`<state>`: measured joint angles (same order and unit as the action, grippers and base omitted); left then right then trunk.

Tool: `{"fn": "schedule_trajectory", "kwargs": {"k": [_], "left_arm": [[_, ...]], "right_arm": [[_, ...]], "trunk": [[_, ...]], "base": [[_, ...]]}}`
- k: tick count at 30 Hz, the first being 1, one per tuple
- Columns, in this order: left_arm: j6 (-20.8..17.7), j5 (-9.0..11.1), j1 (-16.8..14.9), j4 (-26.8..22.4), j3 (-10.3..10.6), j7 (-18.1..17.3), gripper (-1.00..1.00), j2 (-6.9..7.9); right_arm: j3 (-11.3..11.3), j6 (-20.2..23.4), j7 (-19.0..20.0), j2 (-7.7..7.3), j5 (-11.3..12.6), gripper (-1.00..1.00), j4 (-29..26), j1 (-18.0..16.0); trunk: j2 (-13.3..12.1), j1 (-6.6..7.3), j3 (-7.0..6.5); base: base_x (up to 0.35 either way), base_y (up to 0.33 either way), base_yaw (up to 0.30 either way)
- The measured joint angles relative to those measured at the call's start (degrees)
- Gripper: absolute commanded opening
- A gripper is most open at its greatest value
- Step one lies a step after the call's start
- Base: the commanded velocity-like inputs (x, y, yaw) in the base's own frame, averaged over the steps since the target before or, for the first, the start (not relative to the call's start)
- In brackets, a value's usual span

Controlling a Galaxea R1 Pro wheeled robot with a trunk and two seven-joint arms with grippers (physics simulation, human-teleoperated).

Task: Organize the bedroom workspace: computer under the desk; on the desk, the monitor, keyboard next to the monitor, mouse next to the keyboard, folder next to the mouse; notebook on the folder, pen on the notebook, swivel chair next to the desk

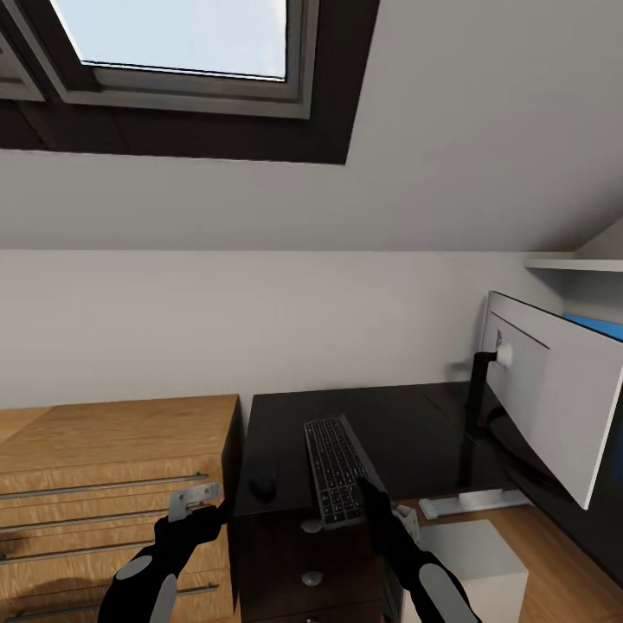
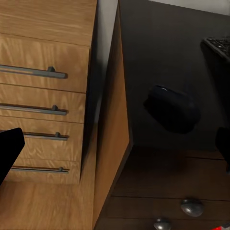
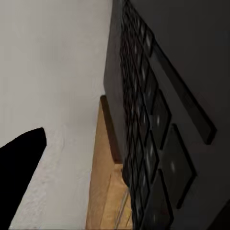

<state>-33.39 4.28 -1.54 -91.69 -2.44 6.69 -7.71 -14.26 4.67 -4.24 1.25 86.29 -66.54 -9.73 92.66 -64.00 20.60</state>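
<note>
Keyboard [image 1: 336,472] lying on the desk [image 1: 407,433], long axis running away from the right gripper [image 1: 381,506], which sits at its near end, opening not discernible; mouse [image 1: 262,487] just ahead of the left gripper [image 1: 208,510], spread wide; monitor [image 1: 554,407] well off to the right; skylight [image 1: 173,52] overhead

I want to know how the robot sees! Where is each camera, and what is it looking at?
Head view: from the robot's head, looking down at the desk, keyboard, mouse and monitor; both arms show, with the left hand.
Left wrist view: by the left hand, facing the mouse on the desk's end and the wooden drawers; a dark finger shows.
Right wrist view: by the right hand, close along the keyboard; a dark finger shows.
Shared: head and left wrist both see the mouse.
</note>
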Motion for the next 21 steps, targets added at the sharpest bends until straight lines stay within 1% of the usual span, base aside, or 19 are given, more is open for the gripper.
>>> {"fn": "schedule_trajectory", "kwargs": {"k": [6,21], "left_arm": [[0.0,0.0,0.0,0.0,0.0,0.0,1.00,0.00],[-0.2,0.0,0.0,0.0,0.0,0.0,1.00,-0.02]], "right_arm": [[0.1,0.3,0.1,-0.02,-0.1,1.00,-0.1,0.0],[0.1,0.3,0.1,-0.13,-0.1,1.00,-0.1,0.0]], "trunk": [[0.0,0.00,0.00],[0.0,-0.04,0.00]], "base": [[-0.013,0.000,0.000],[-0.319,0.000,0.000]]}}
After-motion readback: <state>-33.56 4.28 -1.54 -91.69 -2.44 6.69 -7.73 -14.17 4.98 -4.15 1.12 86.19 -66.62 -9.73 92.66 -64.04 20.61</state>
